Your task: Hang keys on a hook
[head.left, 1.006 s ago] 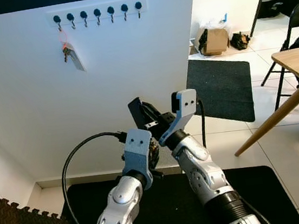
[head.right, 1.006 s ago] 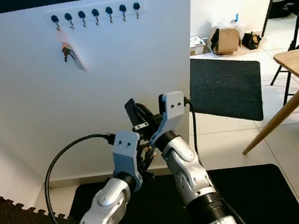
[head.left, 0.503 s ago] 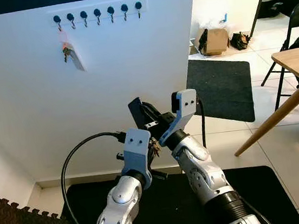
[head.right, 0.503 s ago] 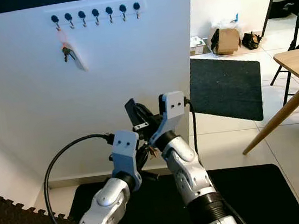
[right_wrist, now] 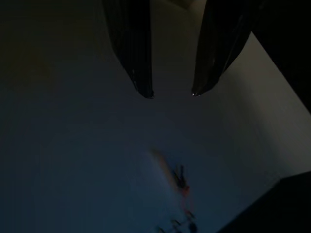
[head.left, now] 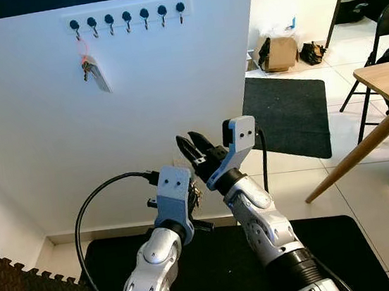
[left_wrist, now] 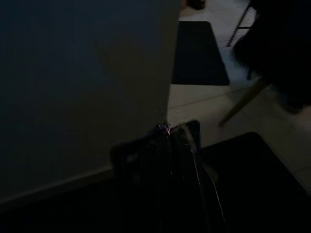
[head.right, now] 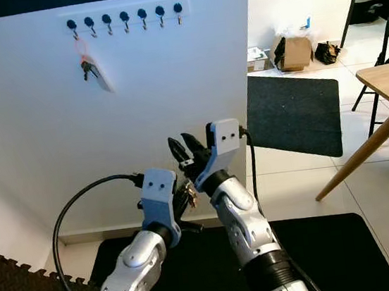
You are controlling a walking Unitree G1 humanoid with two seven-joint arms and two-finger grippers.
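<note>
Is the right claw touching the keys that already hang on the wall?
Apart. In the left eye view the right claw is raised low before the wall, while the hanging keys dangle far above it under the hook rail.

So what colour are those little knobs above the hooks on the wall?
Dark blue knobs, on a white rail; clearest in the left eye view.

Keys [head.left: 92, 71] with tag, hanging on leftmost hook [head.left: 75, 27]

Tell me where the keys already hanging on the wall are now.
In the left eye view, the hanging keys are high on the white wall, under the leftmost hook of the hook rail, above and to the left of both pincers.
</note>
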